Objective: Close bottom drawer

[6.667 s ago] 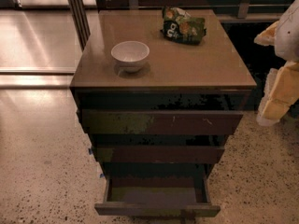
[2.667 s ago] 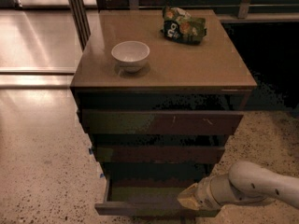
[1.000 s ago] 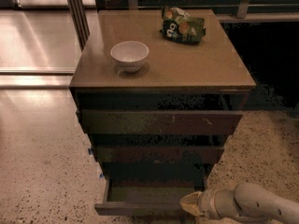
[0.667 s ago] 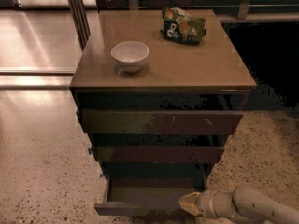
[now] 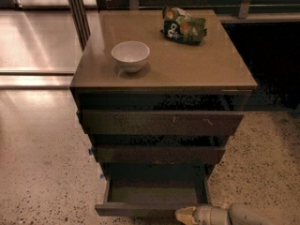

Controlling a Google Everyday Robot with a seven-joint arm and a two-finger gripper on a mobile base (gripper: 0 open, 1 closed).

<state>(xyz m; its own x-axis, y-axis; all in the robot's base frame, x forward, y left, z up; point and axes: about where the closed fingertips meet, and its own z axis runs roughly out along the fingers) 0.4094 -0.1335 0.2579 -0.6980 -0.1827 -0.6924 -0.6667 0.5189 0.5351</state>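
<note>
The bottom drawer [image 5: 150, 208] is the lowest of three dark brown drawers and stands pulled out, showing its shallow grey-brown inner tray [image 5: 152, 191]. My gripper [image 5: 186, 214] is at the bottom edge of the view, just below and in front of the right part of the drawer's front panel. The pale arm [image 5: 243, 215] runs off to the lower right. The middle drawer [image 5: 157, 153] and the wide top drawer [image 5: 159, 122] with small white scratches sit pushed in above it.
A white bowl [image 5: 130, 55] and a green snack bag [image 5: 183, 26] rest on the cabinet top [image 5: 197, 64]. Speckled floor [image 5: 42, 172] surrounds the cabinet. A metal post [image 5: 77, 13] stands behind its left corner.
My gripper came down from the upper right of the view to the drawer's front, then slid lower, below the front panel. The drawer stays about as far out.
</note>
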